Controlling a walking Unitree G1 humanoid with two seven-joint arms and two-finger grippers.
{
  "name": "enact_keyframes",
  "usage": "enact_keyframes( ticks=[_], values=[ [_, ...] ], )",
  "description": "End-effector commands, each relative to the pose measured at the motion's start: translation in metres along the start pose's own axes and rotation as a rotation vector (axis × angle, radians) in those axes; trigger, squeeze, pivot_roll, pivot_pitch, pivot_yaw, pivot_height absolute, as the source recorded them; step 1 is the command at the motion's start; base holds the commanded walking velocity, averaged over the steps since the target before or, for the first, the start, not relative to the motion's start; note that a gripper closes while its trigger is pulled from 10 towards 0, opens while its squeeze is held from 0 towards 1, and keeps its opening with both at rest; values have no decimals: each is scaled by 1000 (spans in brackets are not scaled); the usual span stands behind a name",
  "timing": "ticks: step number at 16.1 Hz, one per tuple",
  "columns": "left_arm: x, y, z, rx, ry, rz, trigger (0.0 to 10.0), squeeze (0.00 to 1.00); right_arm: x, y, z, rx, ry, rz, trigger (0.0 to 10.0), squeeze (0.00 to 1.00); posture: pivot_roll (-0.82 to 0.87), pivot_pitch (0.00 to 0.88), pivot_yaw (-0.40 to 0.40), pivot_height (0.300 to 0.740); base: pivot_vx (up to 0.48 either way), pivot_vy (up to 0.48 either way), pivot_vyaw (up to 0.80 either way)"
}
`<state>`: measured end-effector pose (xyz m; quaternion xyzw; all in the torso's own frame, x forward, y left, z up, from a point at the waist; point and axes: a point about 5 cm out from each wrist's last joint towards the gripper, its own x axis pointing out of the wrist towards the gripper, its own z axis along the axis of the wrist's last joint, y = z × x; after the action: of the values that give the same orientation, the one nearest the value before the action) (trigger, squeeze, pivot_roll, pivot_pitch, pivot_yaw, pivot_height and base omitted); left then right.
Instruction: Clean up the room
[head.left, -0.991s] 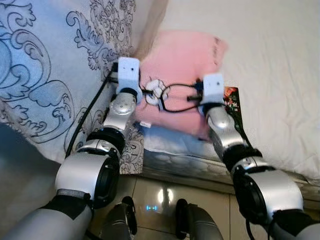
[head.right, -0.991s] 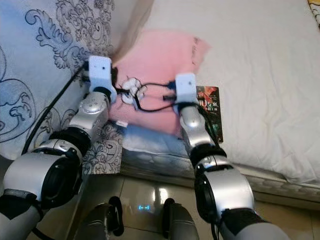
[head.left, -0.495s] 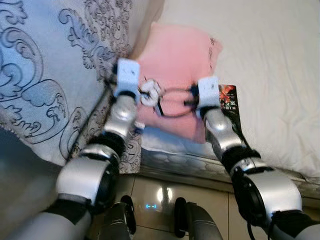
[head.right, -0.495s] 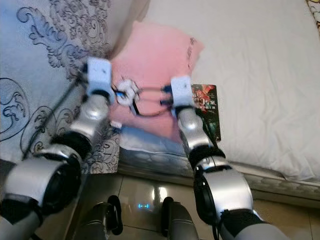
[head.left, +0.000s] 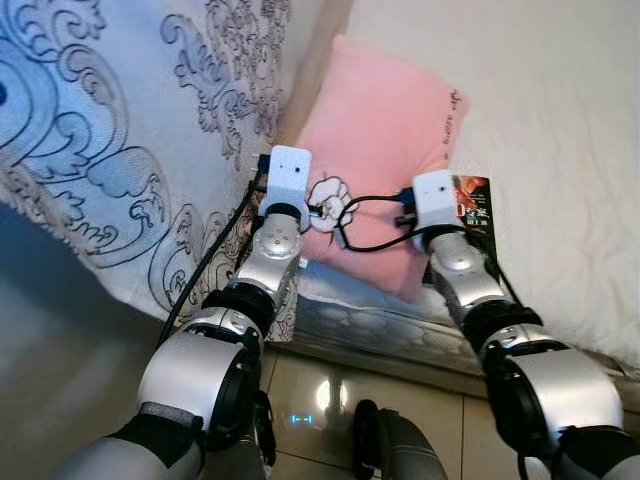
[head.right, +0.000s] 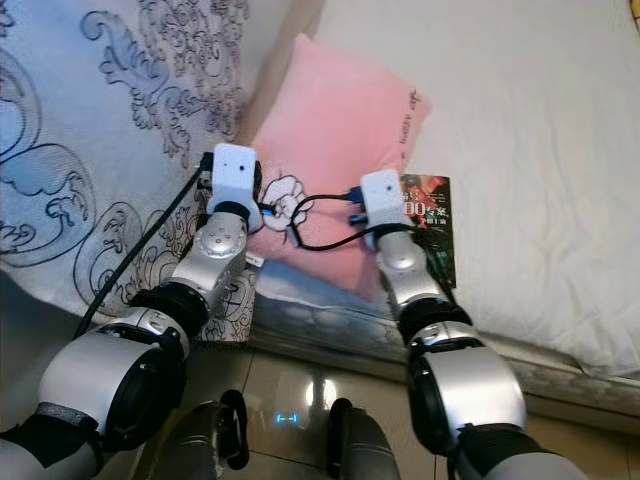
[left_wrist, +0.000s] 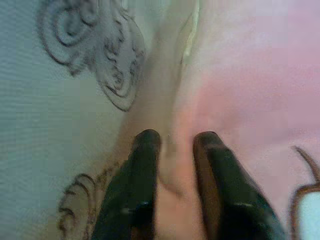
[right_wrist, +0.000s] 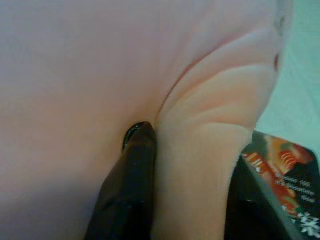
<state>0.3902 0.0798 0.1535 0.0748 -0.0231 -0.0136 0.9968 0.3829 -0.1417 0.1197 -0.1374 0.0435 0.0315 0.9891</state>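
Since a second ago the camera has barely moved, and both arms have stayed clamped on the pillow (head.left: 375, 150), which now looks less crumpled and reaches farther up the bed (head.left: 540, 110). In the left eye view the pink pillow lies at the near left corner of the white bed, its left edge against the blue-patterned quilt (head.left: 120, 130) that hangs to the left. The left gripper (head.left: 290, 215) is at the pillow's near left edge and the right gripper (head.left: 432, 215) at its near right edge, a black cable looping between them over the pillow's flower print (head.left: 328, 197). A dark card (head.left: 474, 208) with red print lies on the bed just right of the right gripper, touching the pillow's edge. Tiled floor (head.left: 330, 390) shows below the bed. The right eye view gives the same layout: pillow (head.right: 335, 140) between quilt (head.right: 100, 150) and card (head.right: 432, 225). In the left wrist view the left gripper (left_wrist: 174, 150) has its two fingers (left_wrist: 145, 165) close together, pinching a fold of pink pillow beside the quilt. In the right wrist view the right gripper (right_wrist: 192, 170) squeezes a thick fold of pillow between its fingers (right_wrist: 132, 180), with the card (right_wrist: 285, 172) just beyond.
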Motion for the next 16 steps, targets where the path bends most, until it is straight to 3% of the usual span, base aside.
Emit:
enact_keyframes(
  ticks=[1, 4, 6, 7, 10, 11, 12, 13, 14, 16],
  values=[
    [1, 1, 1, 20, -8, -2, 10000, 1000, -7, -7, -19, -35, 54, -20, 10000, 1000, 31, 229, -32, 740, 0, 0, 0],
    [-2, 7, 6, 49, -83, -16, 10000, 1000, -11, -18, -20, -106, -3, -49, 10000, 1000, 21, 197, -28, 740, 0, 0, 0],
    [-10, 11, 2, 53, -105, -36, 10000, 1000, -18, -25, -31, -169, -7, -54, 10000, 1000, 30, 171, -25, 740, 0, 0, 0],
    [-20, 5, 2, 41, -137, -86, 10000, 1000, -23, -31, -36, -187, -23, -72, 10000, 1000, 38, 149, -26, 740, 0, 0, 0],
    [-44, 1, 0, 73, -183, -164, 10000, 1000, -40, -47, -44, -100, -93, -180, 10000, 1000, 62, 77, -33, 740, 0, 0, 0],
    [-50, 6, -4, 92, -177, -169, 10000, 1000, -52, -53, -50, 26, -108, -251, 10000, 1000, 67, 49, -34, 740, 0, 0, 0],
    [-53, 10, -7, 102, -167, -170, 10000, 1000, -60, -55, -54, 92, -113, -285, 10000, 1000, 67, 35, -31, 740, 0, 0, 0],
    [-59, 20, -17, 104, -115, -158, 10000, 1000, -80, -55, -59, 168, -144, -316, 10000, 1000, 63, 3, -21, 740, 0, 0, 0],
    [-64, 27, -24, 91, -94, -157, 10000, 1000, -97, -52, -61, 180, -165, -323, 10000, 1000, 63, 0, -18, 740, 0, 0, 0],
    [-95, 35, -32, 47, -119, -234, 10000, 1000, -145, -42, -72, 169, -148, -328, 10000, 1000, 69, 0, -5, 740, 0, 0, 0]
  ],
)
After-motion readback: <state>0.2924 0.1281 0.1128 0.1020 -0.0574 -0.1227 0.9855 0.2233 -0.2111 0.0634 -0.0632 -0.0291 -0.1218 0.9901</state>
